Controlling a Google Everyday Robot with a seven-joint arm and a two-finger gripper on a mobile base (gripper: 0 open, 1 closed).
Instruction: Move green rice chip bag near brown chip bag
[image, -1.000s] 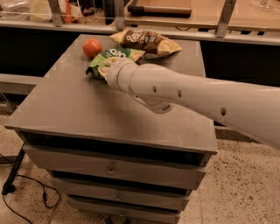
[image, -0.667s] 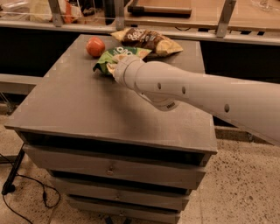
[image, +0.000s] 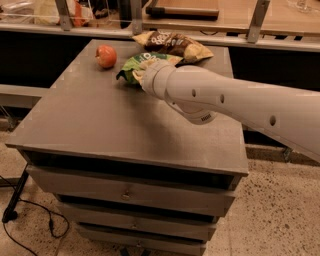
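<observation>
Green rice chip bag (image: 134, 63), upper middle of the frame, lying crinkled on the grey tabletop (image: 110, 120). To its left, near but not touching, a red round fruit (image: 106, 56). At the bag's near edge, the gripper (image: 142, 76), down on the foil. Jaws hidden behind the white wrist, so impossible to tell whether open or closed. Just up and right, touching or almost touching the green bag, the brown chip bag (image: 172, 44), close to the far edge of the tabletop. Farther right, the thick white arm (image: 240, 102), running off the right side of the frame.

Handling, as a judgement: light, air-filled, soft foil. Likely slippery, quick to crumple and to slide under a push. Brittle chips inside, so no hard squeeze. Best taken by a crimped end seam or a pinched fold of loose foil, not across the puffed middle. Probably little travel needed, with the brown bag so close.
</observation>
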